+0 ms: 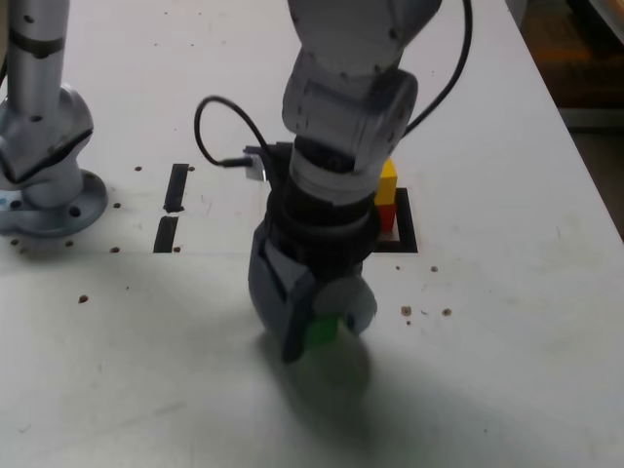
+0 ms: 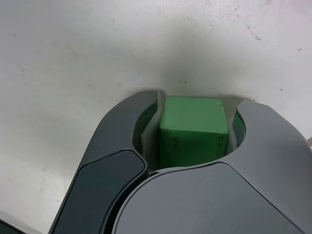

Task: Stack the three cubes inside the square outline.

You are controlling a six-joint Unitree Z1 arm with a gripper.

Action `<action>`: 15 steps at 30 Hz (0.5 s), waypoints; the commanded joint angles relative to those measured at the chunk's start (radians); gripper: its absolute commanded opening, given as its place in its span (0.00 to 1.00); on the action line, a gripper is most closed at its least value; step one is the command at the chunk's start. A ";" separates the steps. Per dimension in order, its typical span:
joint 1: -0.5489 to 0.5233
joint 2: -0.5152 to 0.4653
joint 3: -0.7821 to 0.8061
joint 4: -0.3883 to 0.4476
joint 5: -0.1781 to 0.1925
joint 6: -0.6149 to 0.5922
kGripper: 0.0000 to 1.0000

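Three cubes, yellow cube [image 1: 388,181] stacked on red cube [image 1: 386,216], pincer [image 1: 322,331] pinching green cube [image 2: 193,129]

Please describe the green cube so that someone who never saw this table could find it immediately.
On the white table, find the grey robot arm reaching down at the centre. The gripper at its tip closes around the green cube, in front of the square outline. It is the only green block; the yellow cube and red cube are stacked inside the outline.

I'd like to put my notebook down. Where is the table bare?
Bare: the white table on the exterior view's right, past the black square outline; also the near-left corner. Crowded: mid-table, where the grey gripper grips the small green cube.
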 commanded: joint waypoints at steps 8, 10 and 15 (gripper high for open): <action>0.084 -0.094 -0.194 0.333 0.046 0.148 0.20; 0.121 -0.105 -0.266 0.415 0.078 0.226 0.19; 0.206 -0.107 -0.401 0.521 0.156 0.404 0.19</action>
